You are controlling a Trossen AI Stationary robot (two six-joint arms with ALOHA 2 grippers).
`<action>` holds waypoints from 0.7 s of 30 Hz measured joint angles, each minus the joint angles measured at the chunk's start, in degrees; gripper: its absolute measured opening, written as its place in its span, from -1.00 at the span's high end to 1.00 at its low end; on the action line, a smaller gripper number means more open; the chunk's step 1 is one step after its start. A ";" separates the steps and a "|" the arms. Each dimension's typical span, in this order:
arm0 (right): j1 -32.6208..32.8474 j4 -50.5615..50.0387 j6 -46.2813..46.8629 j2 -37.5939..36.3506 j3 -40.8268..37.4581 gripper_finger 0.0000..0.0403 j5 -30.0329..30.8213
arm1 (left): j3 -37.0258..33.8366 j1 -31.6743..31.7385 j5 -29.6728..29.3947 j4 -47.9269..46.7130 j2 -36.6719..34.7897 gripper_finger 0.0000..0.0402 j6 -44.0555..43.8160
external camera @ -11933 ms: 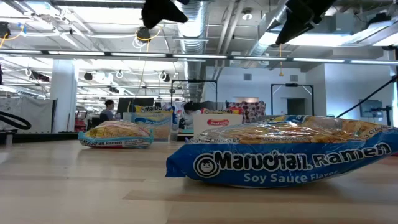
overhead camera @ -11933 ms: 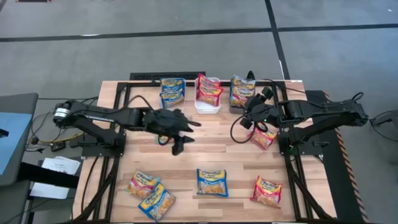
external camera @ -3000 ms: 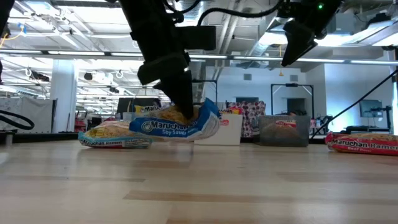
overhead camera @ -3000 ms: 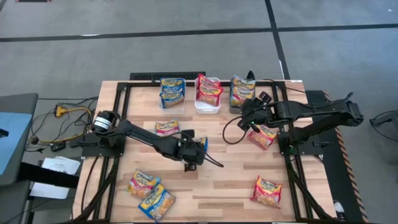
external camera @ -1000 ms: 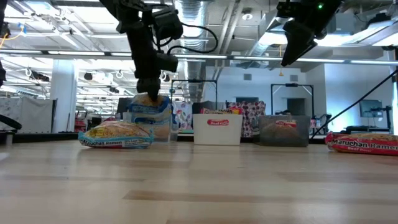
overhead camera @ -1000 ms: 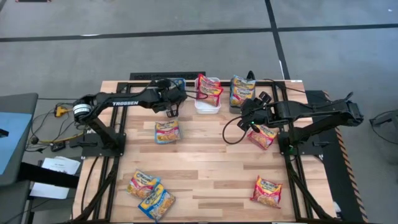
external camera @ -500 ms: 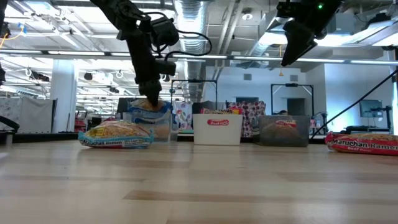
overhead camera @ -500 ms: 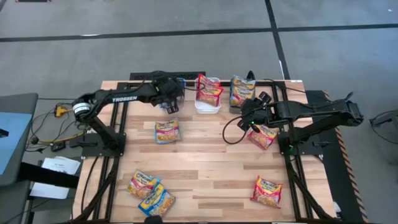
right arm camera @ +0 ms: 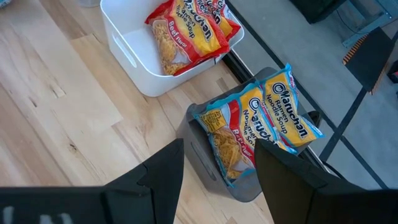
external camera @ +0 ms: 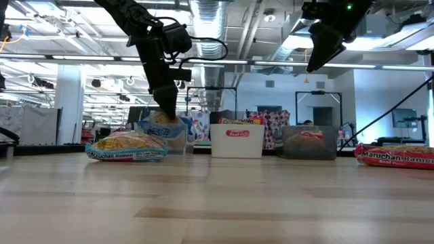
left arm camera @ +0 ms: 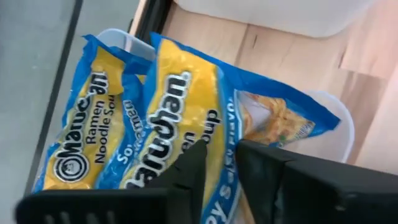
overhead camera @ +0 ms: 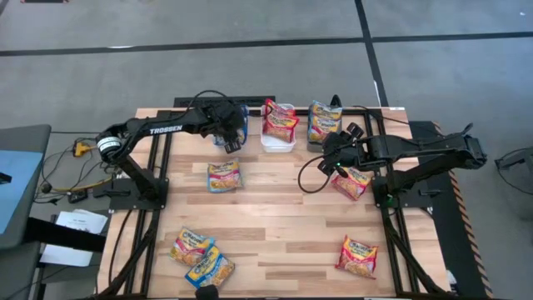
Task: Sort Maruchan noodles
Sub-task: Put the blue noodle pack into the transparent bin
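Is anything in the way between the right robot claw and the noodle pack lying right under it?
Nothing visible. The right gripper hangs open above the table, and the red noodle packet lies beside and below it on the bare wood, with only air between them.

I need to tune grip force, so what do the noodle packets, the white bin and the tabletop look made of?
Packets: thin glossy plastic film, judging by the creases and crimped ends.
White bin: probably rigid moulded plastic, matte, with rounded corners and a handle slot in its wall.
Tabletop: pale wood planks, with visible grain and board seams; it looks like butcher block with a smooth finish.
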 joint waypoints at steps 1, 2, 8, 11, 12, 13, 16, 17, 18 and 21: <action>0.02 0.00 0.00 0.00 0.00 -0.10 0.02 | 0.00 0.00 -0.15 0.51 0.00 0.56 -0.66; 0.01 -0.02 0.00 0.00 0.00 -0.10 0.02 | 0.05 0.00 -0.62 0.86 0.00 0.51 -1.89; 0.01 -0.21 -0.02 0.00 0.02 -0.10 0.01 | 3.66 0.00 -1.32 -3.92 0.00 0.36 -7.41; 0.00 -0.22 -0.04 0.00 0.00 -0.10 0.00 | 6.13 0.00 -1.27 -7.74 0.00 0.35 -7.71; 0.02 -0.24 -0.04 0.00 0.00 -0.10 0.02 | 6.77 0.00 -1.24 -8.69 0.00 0.35 -8.08; 0.02 -0.29 -0.04 -0.02 0.00 -0.10 0.02 | 7.29 -0.02 -1.11 -9.82 -0.02 0.35 -8.62; 0.02 -0.37 -0.07 0.00 0.00 -0.10 0.00 | 8.64 -0.02 0.61 -13.24 -0.02 0.36 -10.05; 0.00 -0.37 -0.11 0.00 0.00 -0.10 0.00 | 8.98 -0.02 2.20 -14.45 -0.04 0.36 -10.34; 0.02 -0.37 -0.13 0.00 0.00 -0.10 0.00 | 9.22 -0.02 4.42 -15.78 -0.04 0.36 -10.71; 0.00 -0.37 -0.13 0.00 0.00 -0.10 0.00 | 9.25 -0.07 12.81 -19.11 -0.05 0.36 -11.94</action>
